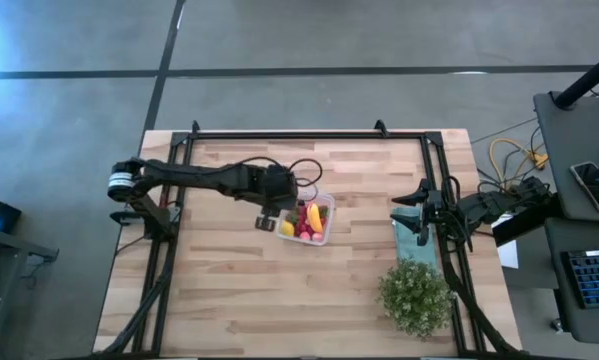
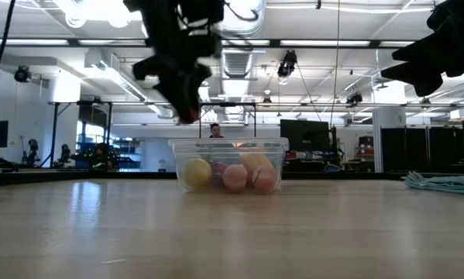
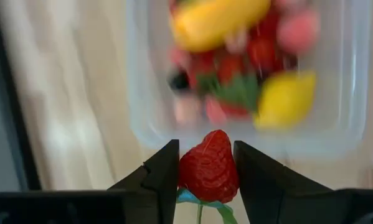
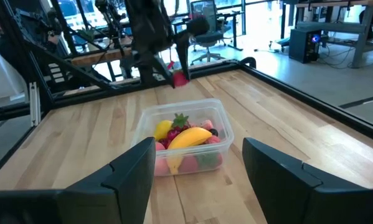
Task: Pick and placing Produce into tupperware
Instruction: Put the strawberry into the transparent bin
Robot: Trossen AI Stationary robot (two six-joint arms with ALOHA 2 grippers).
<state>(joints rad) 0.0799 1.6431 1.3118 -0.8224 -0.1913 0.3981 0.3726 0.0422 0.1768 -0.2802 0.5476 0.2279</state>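
Pale wooden slats make up the worktop, and near its middle sits the small clear plastic tupperware box, already holding a yellow lemon, an orange-yellow curved piece and red and pink berries. Just beside the box's left rim, above the wood, the left gripper is clamped on a red strawberry. Over the teal cloth at the right edge, the right gripper hangs with its jaws apart, holding nothing.

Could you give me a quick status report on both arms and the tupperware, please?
Left tool shut on strawberry, raised beside the tupperware. Right tool open, waiting at the table's right edge above the teal cloth. Tupperware already holds produce. Nothing in the way.
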